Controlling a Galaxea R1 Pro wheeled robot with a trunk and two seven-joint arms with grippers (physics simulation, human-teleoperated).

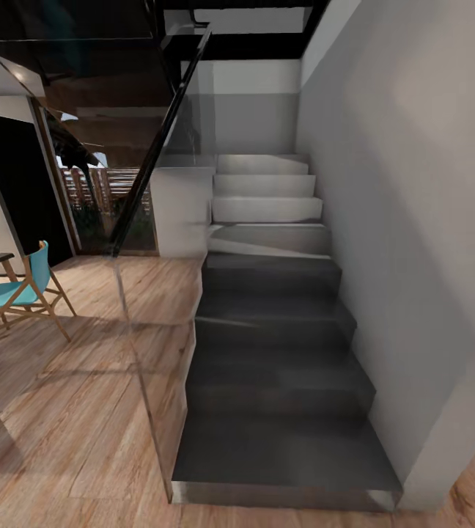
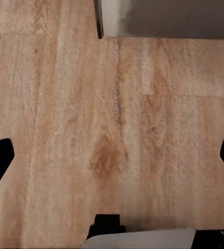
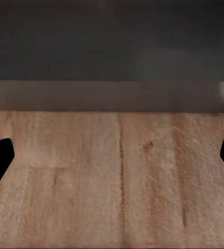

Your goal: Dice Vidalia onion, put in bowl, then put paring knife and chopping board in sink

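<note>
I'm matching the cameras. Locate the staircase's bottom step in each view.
Head view: bottom step, lower centre, straight ahead.
Left wrist view: its grey corner, beyond the wood floor.
Right wrist view: dark slab beyond the floor.
Shared landmark: the floor's edge against the step.

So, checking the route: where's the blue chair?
In the head view, the blue chair stands at the left edge on the wooden floor, left of the staircase.
</note>
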